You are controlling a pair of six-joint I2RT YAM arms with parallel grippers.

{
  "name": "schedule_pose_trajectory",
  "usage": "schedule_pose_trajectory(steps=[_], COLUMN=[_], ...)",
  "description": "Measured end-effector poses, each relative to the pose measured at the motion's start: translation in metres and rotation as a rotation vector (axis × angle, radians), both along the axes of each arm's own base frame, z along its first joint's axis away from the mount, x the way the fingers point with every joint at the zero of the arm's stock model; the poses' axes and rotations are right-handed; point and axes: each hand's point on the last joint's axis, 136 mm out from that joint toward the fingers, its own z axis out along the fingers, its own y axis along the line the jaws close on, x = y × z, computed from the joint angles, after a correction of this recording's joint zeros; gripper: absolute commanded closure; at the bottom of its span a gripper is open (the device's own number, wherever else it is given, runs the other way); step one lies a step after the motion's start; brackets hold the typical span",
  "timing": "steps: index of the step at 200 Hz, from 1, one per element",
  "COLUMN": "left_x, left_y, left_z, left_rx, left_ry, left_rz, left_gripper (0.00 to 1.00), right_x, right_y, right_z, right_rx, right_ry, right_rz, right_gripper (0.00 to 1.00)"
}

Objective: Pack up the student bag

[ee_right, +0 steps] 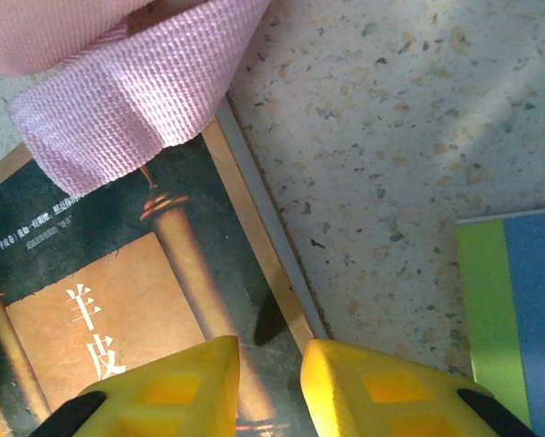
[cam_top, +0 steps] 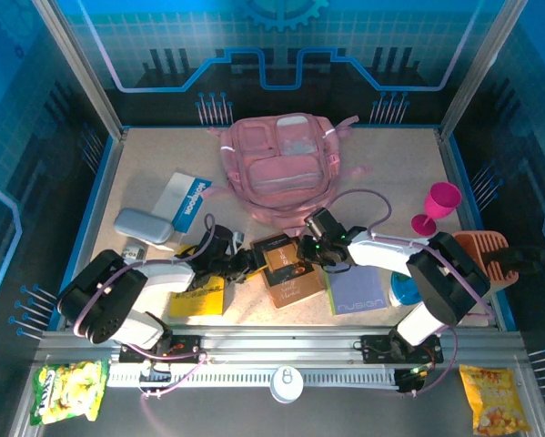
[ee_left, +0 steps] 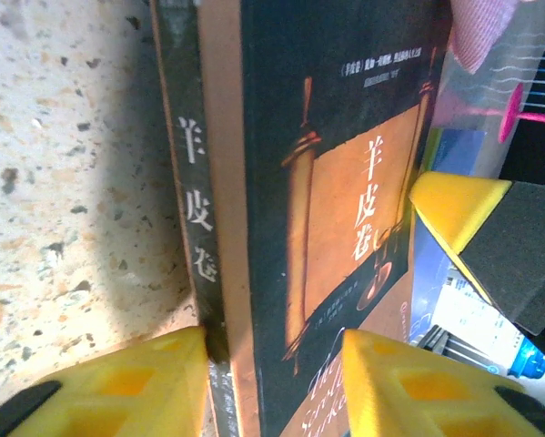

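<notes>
Book pickup: left gripper (ee_left: pixel 274 344), right gripper (ee_right: pixel 270 350) straddle dark scroll-cover paperback (cam_top: pixel 288 270) by pink fabric backpack (cam_top: pixel 281 168), narrowish, grip unclear. Next: pinch, lift.

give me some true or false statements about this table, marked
The large pink fabric backpack lies beyond the dark book with the orange scroll cover. True.
The magenta goblet cup sits inside the backpack. False: it is on the table, right of the backpack.
The left end effector straddles the book's spine edge; the right end effector is at the opposite edge. True.
The book is already packed. False: it lies on the table in front of the backpack.
The small grey-blue pouch lies right of the book. False: it lies left of it.
</notes>
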Motion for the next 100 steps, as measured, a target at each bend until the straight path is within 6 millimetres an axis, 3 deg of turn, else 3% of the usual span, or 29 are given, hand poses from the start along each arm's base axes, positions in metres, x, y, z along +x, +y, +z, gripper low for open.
schedule_pose_trajectory(steps=[100], left_x=[0.0028], left_y=[0.0042], left_z=[-0.0057], left_rx=[0.055], left_ry=[0.013], left_rz=[0.053], left_gripper=[0.45], right_x=[0.0003], right_y=[-0.0033], right_z=[-0.0036], right_rx=[0.012], right_ry=[0.023], right_rz=[-0.043], right_gripper=[0.68])
